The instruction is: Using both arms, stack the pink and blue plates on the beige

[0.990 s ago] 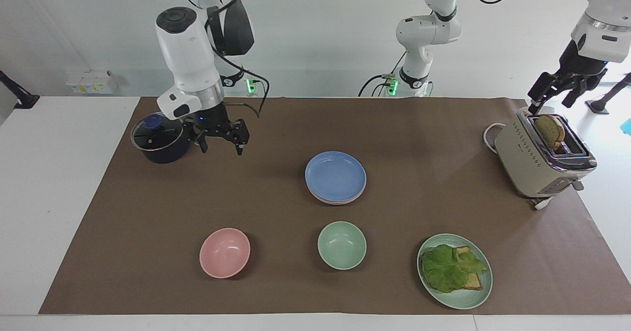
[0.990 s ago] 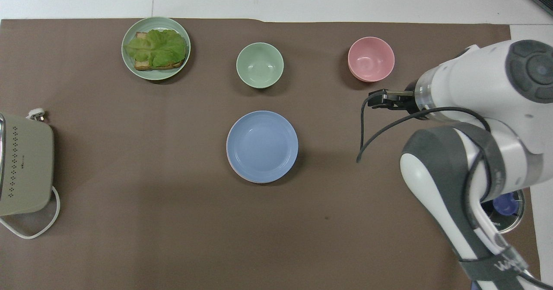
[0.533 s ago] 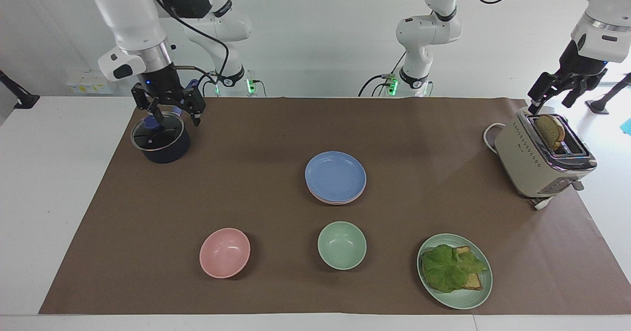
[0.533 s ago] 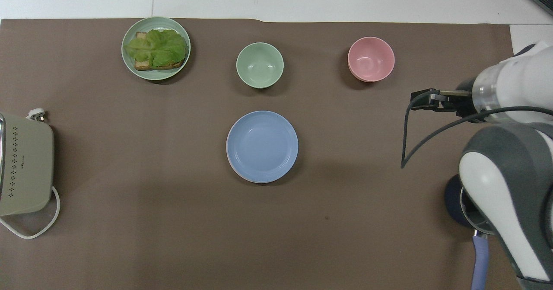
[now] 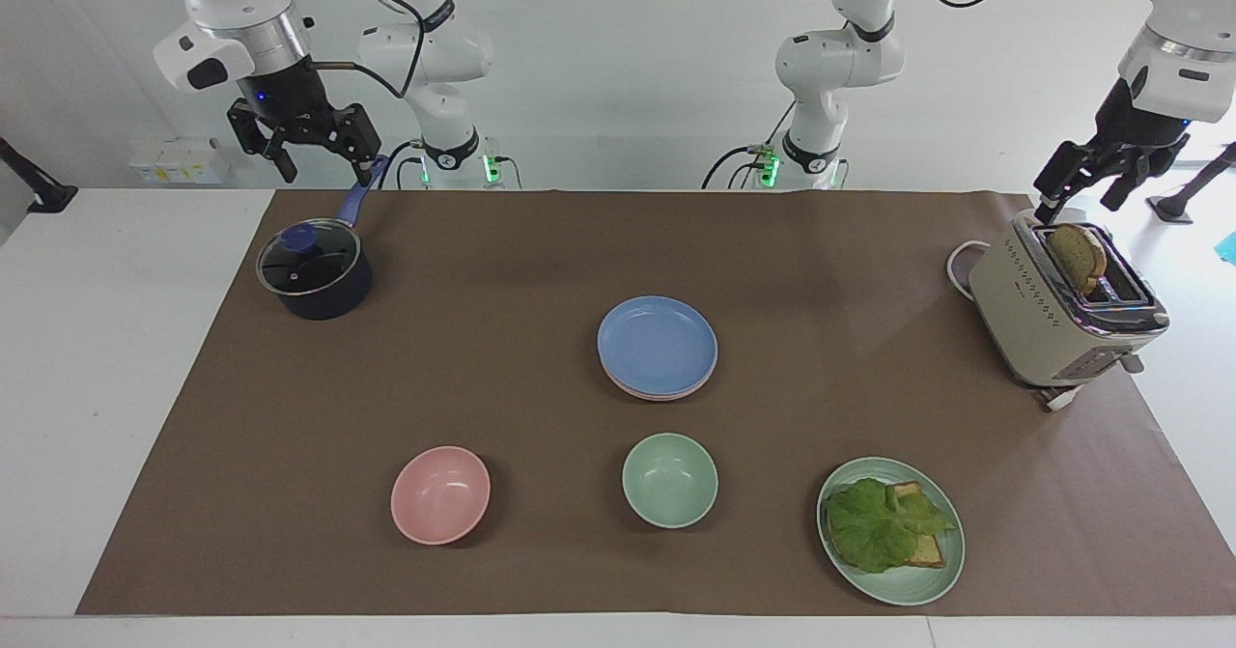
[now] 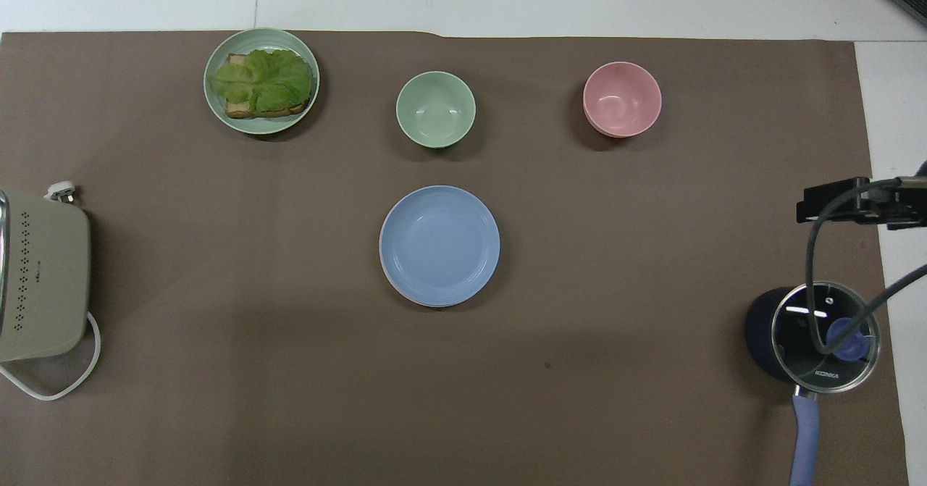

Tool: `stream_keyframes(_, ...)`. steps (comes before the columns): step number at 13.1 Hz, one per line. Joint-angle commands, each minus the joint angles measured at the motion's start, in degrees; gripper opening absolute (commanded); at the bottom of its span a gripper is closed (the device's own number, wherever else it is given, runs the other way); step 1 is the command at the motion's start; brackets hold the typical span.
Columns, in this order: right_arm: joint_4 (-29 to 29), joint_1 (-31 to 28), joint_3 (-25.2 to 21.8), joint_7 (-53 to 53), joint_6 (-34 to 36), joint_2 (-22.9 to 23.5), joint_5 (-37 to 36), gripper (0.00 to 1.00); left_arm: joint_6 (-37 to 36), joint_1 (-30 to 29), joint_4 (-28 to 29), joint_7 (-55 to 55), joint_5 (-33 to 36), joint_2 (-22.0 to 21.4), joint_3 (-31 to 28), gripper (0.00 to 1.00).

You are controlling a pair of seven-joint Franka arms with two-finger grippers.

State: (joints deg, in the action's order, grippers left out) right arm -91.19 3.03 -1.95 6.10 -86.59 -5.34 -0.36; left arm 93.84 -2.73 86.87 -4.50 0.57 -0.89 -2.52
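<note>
At mid-table the blue plate tops the stack, a pink plate edge showing beneath; both grippers hang released and empty, right gripper above the pot corner, left gripper above the toaster

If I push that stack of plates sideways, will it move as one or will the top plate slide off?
Probably as one. The blue plate sits nested on the pink plate, whose rim just peeks out beneath, so the raised rims should catch. The shallow, wide stack looks unlikely to tip. On the brown mat it may drag rather than glide.
</note>
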Motion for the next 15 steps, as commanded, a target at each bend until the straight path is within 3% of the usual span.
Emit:
stream_keyframes(1,-0.2,-0.9,0.3,-4.8,1.2,-0.9,-1.2,1.0,-0.5,0.7,0.4,-0.3,0.2,-0.4,-0.6,1.0)
stream_keyframes(5,1.5,-1.4,0.4,-5.6,4.7,-0.8,-1.2,1.0,-0.5,0.7,0.4,-0.3,0.2,-0.4,-0.6,1.0)
stream_keyframes(15,1.0,-1.4,0.3,-5.1,4.9,-1.2,-1.0,1.0,-0.5,0.7,0.4,-0.3,0.2,-0.4,-0.6,1.0)
